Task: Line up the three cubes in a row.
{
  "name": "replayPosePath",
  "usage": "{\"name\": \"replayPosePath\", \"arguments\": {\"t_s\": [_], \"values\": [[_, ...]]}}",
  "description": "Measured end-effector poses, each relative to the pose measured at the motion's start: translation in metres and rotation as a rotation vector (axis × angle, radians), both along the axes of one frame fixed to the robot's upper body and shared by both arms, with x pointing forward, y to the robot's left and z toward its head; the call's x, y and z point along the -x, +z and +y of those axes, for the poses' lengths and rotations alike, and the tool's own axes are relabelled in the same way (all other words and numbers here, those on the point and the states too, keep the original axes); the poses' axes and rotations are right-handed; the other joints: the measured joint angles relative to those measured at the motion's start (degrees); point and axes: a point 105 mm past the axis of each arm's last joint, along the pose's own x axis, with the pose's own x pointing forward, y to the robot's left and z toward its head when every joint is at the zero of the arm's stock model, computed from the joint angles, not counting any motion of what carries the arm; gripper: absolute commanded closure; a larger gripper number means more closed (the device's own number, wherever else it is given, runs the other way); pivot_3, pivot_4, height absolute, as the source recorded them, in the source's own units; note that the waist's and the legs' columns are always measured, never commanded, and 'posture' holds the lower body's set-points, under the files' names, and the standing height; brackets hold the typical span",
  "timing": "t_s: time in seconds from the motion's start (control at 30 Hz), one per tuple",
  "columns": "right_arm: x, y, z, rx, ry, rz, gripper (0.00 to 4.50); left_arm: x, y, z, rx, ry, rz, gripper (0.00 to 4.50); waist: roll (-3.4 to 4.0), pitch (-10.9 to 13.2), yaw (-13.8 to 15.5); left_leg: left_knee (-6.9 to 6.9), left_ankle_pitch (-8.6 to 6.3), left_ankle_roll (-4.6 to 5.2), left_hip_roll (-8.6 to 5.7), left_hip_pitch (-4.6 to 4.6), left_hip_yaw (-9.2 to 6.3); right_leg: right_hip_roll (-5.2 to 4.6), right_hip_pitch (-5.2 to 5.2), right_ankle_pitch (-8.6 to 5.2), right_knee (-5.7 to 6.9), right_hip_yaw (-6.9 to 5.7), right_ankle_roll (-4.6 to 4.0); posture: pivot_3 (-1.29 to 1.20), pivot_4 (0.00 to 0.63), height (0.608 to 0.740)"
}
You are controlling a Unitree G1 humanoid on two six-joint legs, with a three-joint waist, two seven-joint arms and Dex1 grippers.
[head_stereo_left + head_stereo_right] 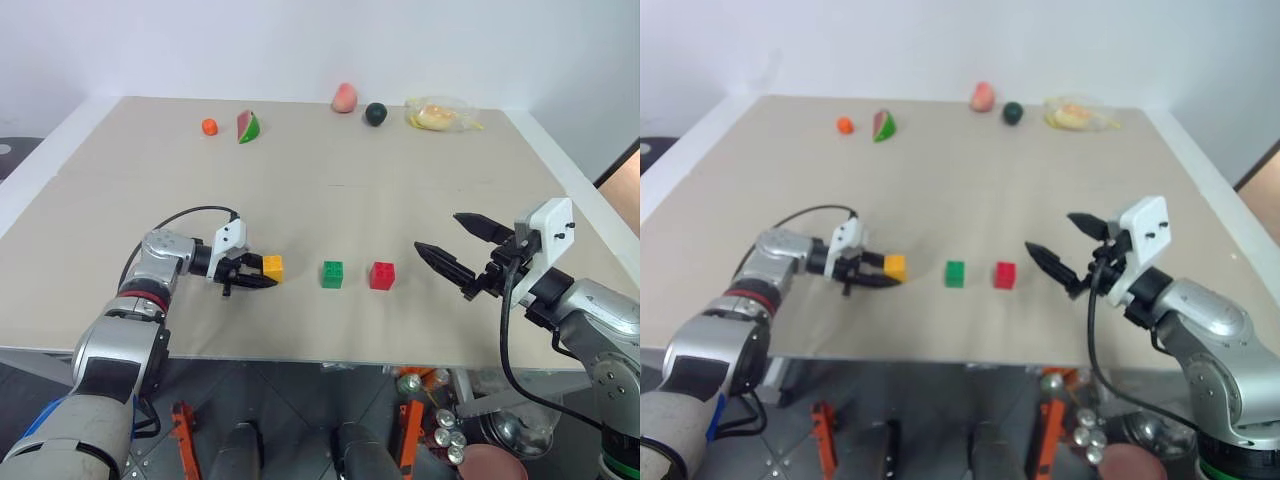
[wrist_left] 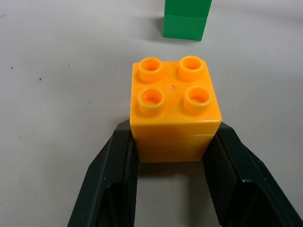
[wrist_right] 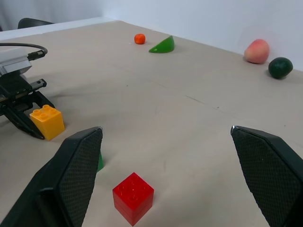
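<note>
Yellow-orange cube [image 2: 174, 109], judged light, rigid and smooth-sided, is clamped across opposite flat faces by left gripper [image 1: 262, 277]; right gripper [image 1: 458, 250] spread wide, empty.

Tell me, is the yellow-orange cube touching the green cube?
No, in the left eye view a bare strip of table separates the yellow-orange cube, gripped by the left gripper, from the green cube.

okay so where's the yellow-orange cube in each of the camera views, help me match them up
Left eye: yellow-orange cube lower left of centre, in the left tool.
Right eye: same place, left of the green cube.
Left wrist: centre, between the fingers.
Right wrist: far left, mid-height.
Shared landmark: the green cube.
</note>
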Motion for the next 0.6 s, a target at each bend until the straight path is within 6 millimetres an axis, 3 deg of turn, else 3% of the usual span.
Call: {"name": "replayPosePath", "arguments": {"t_s": [0.33,0.6], "values": [[0.001,-0.002,-0.001,0.005,-0.004,0.012,0.0,0.003,0.0,-0.027,0.029,-0.072,0.013,2.81,0.0,0.0,-0.01,0.0,0.0,0.0,-0.01,-0.02,-0.01,0.02,-0.02,0.0,0.01,0.01,0.01,0.0,0.15,0.74],[0.003,-0.006,-0.002,0.006,-0.017,0.025,0.0,0.001,0.001,-0.026,0.012,-0.067,0.011,2.81,0.0,0.0,-0.04,0.0,0.0,0.0,-0.01,-0.01,-0.01,0.02,-0.01,0.01,0.01,0.01,0.03,0.0,0.15,0.74]]}}
